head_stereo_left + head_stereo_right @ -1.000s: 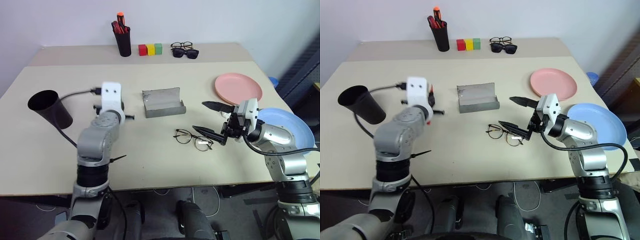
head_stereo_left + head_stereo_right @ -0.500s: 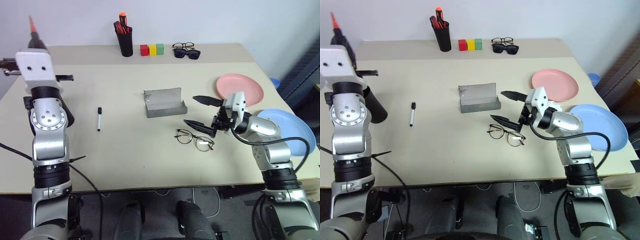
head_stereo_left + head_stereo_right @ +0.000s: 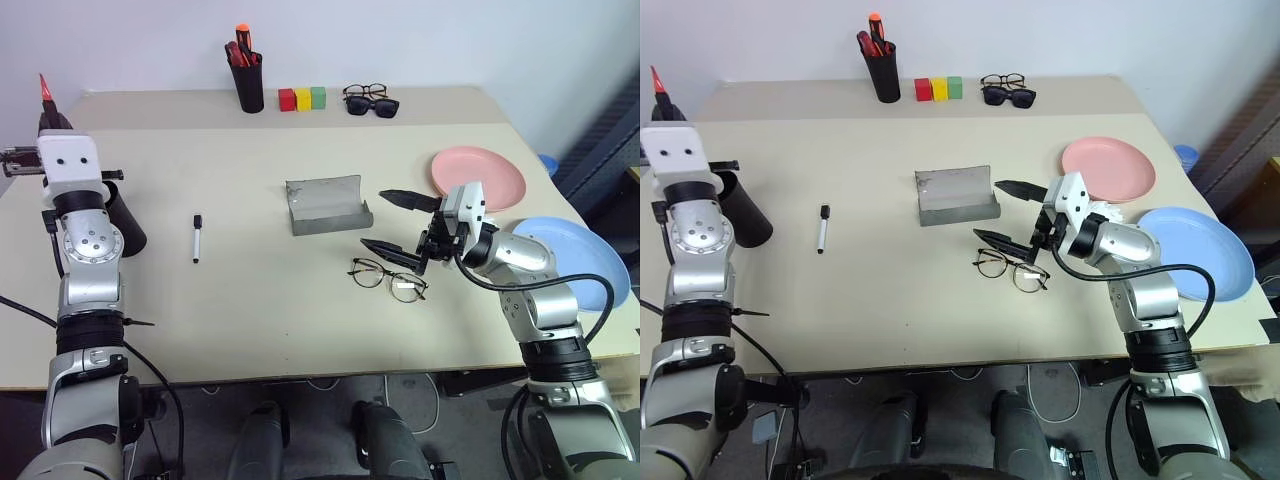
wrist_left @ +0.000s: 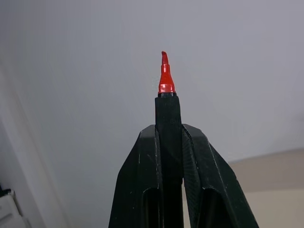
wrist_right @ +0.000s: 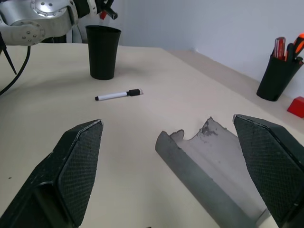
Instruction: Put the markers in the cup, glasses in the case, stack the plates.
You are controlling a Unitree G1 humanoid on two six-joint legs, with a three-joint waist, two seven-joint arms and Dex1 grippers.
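My left gripper (image 3: 50, 120) is raised at the table's far left, pointing upward and shut on the red marker (image 4: 165, 80), whose red tip sticks out past the fingertips. The black cup (image 3: 740, 210) stands just beside and below that arm, partly hidden by it. The white marker (image 3: 197, 238) lies flat on the table between the cup and the open grey case (image 3: 327, 205). The wire-frame glasses (image 3: 388, 279) lie in front of the case. My right gripper (image 3: 395, 225) hovers open just above them, holding nothing. The pink plate (image 3: 478, 177) and blue plate (image 3: 580, 255) lie apart at the right.
Along the back edge stand a black pen holder (image 3: 247, 85) with red and orange pens, three coloured blocks (image 3: 302, 98), and dark sunglasses (image 3: 372, 106) with another pair behind. The blue plate overhangs the table's right edge.
My left arm has swung out to the far left and turned its gripper upward, carrying the red marker next to the cup. The white marker now lies uncovered. My right gripper has barely moved.
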